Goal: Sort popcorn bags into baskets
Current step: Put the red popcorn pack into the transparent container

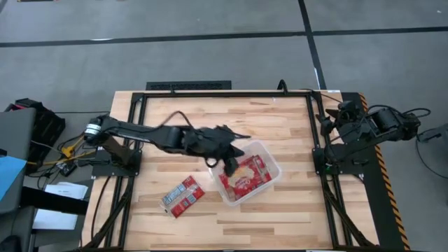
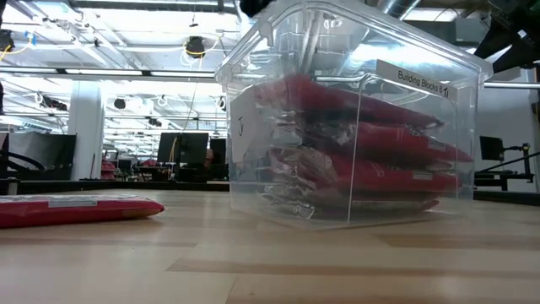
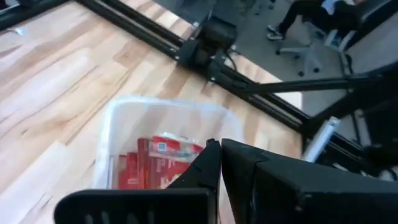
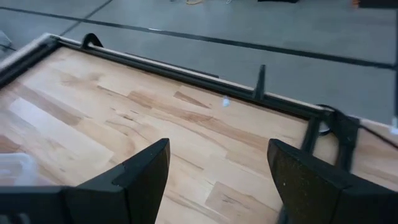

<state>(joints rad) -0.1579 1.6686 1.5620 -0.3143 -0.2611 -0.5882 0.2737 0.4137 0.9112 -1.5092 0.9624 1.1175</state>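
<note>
Here, the left gripper (image 1: 229,164) hangs over the far-left rim of the clear tub (image 1: 274,170), its fingers pressed together with nothing between them.

The tub sits on the wooden table (image 1: 280,126), right of centre, turned at an angle, and holds a stack of red popcorn bags (image 1: 243,176); in the low view they lie piled flat inside its clear walls, under a white label near the rim. Outside the tub, more red bags (image 1: 183,196) lie flat on the table to the left and a little nearer the front edge, well apart from the tub. The right gripper (image 4: 217,171) waits at the table's far right edge, folded back by its base, with its fingers spread wide and empty above bare wood.
</note>
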